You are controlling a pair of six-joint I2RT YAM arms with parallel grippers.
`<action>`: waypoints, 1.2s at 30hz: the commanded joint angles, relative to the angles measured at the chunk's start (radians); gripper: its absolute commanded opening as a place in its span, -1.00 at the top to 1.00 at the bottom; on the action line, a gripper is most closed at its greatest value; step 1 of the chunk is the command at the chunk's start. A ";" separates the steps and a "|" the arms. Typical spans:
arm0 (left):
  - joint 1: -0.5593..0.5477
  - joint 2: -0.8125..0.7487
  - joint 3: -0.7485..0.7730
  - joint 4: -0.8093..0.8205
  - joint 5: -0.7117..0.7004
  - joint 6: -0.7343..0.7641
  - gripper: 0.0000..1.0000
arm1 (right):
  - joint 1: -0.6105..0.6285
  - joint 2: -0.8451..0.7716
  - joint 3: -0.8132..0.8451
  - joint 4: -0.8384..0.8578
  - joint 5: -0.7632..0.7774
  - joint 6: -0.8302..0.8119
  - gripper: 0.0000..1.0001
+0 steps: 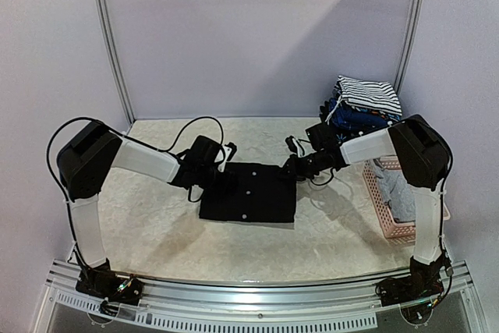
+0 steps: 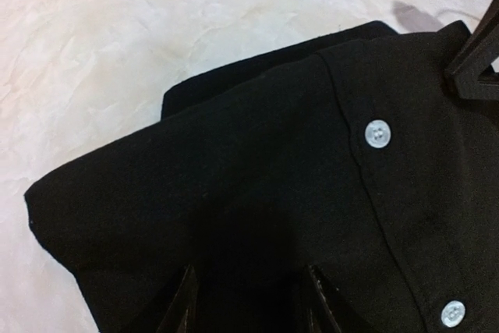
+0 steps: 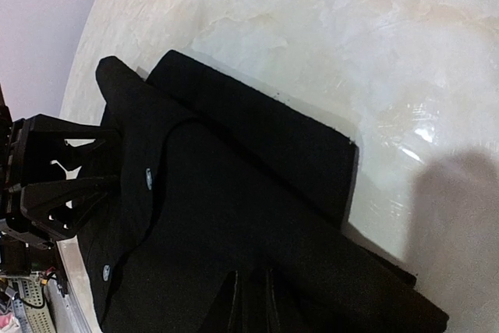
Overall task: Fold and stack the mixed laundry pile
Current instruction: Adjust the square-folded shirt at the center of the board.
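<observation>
The counter [image 1: 156, 224] is a pale, marble-like surface, and the two arms reach over it from the near edge towards its middle.

The black shirt [image 1: 249, 196] lies flat in the centre of the counter, between the two arms. It is folded to a rough rectangle, with the row of buttons facing up.

The pink lattice basket [image 1: 390, 232] stands at the right side of the counter, just beside the right arm. A grey garment [image 1: 398, 189] lies inside it.

Behind the basket, in the far right corner, there is a small stack of folded clothes. A black-and-white striped garment [image 1: 370, 93] is on top, and a dark blue patterned garment [image 1: 355, 117] is under it.

The left end effector [image 2: 251, 274] is at the far left corner of the shirt. Its jaws stand about half apart, low over the cloth. I cannot tell whether the tips pinch any of it.

The right end effector [image 3: 251, 274] is at the far right corner of the shirt. Its jaws are narrow, almost together, and they appear to close on the black cloth; the dark picture does not show this sharply.

The smallest things are the white buttons [image 2: 377, 135], which sit in a line along the shirt's front strip.
</observation>
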 commanded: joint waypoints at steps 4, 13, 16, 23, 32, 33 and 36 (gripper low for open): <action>-0.039 -0.135 -0.034 -0.092 -0.128 0.016 0.08 | 0.006 -0.089 -0.007 -0.069 0.022 -0.042 0.71; -0.171 -0.307 -0.116 -0.171 -0.144 0.023 0.07 | 0.121 -0.326 -0.146 -0.094 0.048 -0.070 0.62; -0.221 -0.337 -0.152 -0.172 -0.133 0.024 0.07 | 0.182 -0.354 -0.193 -0.079 0.046 -0.069 0.61; -0.294 -0.359 -0.227 -0.127 -0.112 -0.022 0.08 | 0.271 -0.349 -0.297 0.022 0.045 -0.003 0.61; -0.314 -0.322 -0.270 -0.016 -0.158 -0.076 0.14 | 0.309 -0.272 -0.307 0.129 0.028 0.056 0.63; -0.315 -0.318 -0.266 -0.011 -0.153 -0.077 0.14 | 0.311 -0.265 -0.306 0.144 0.022 0.061 0.64; -0.317 -0.306 -0.254 -0.007 -0.156 -0.070 0.15 | 0.315 -0.239 -0.300 0.159 0.011 0.071 0.64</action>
